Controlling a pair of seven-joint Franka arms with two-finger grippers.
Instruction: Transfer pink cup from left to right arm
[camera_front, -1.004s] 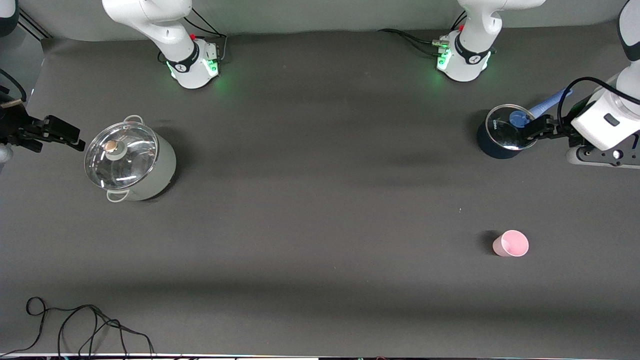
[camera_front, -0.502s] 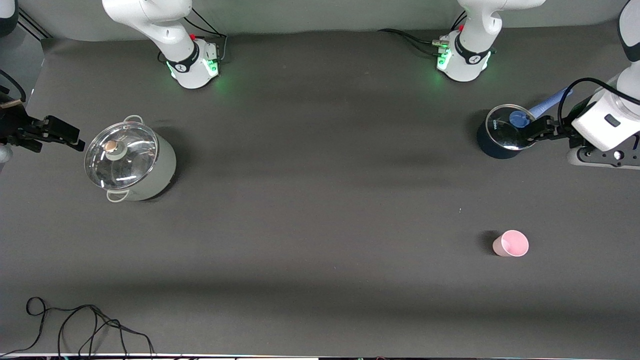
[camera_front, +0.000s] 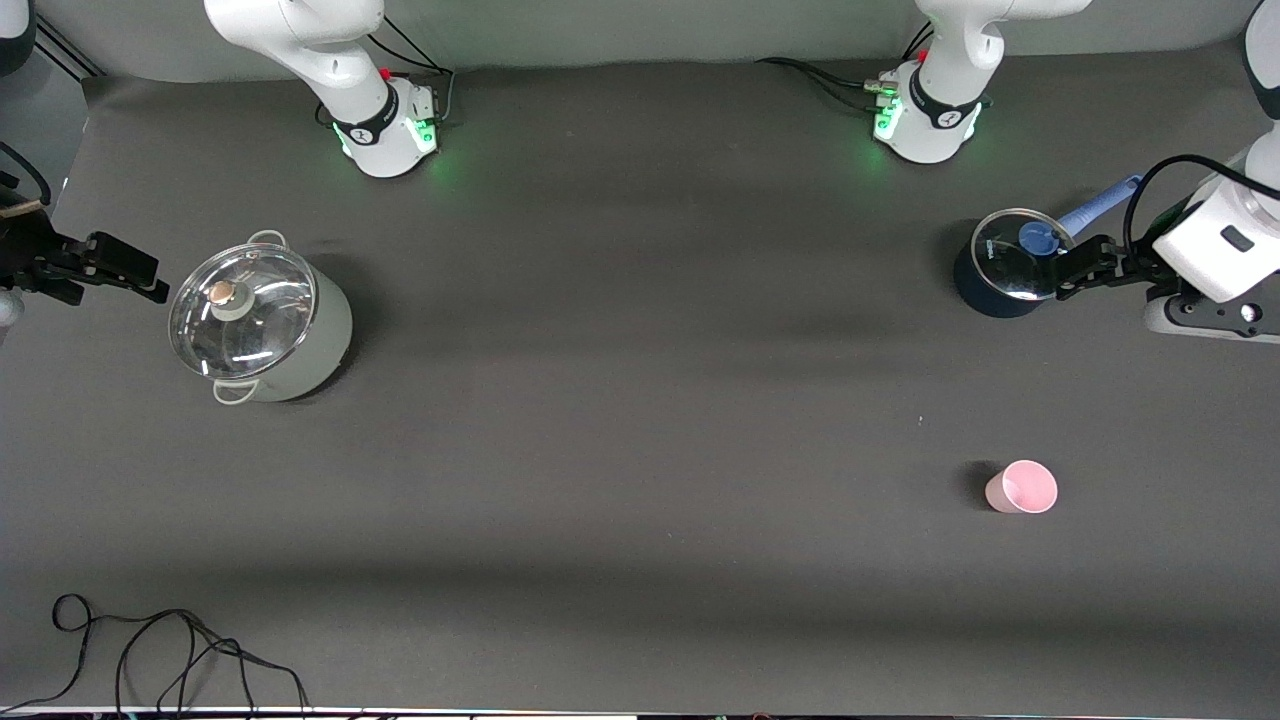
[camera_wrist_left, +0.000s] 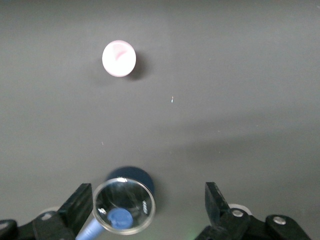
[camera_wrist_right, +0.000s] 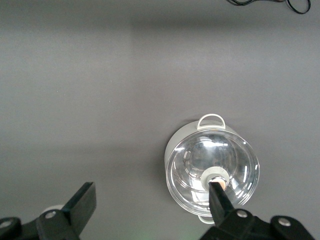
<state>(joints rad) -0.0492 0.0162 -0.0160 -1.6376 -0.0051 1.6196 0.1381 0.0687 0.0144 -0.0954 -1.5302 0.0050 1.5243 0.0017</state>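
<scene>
One pink cup stands upright and alone on the dark table, in the lower right of the front view, at the left arm's end; nothing touches it. In the left wrist view the cup sits in the upper left of the frame.

Higher in the front view, near its right edge, the left gripper hangs over the rim of a small dark-blue saucepan with a glass lid and blue handle. Its jaws are spread wide and grasp nothing.

At the front view's left edge the right gripper hangs just beside a pale lidded stockpot, jaws likewise wide apart and empty. A black cable lies in the lower left corner.
</scene>
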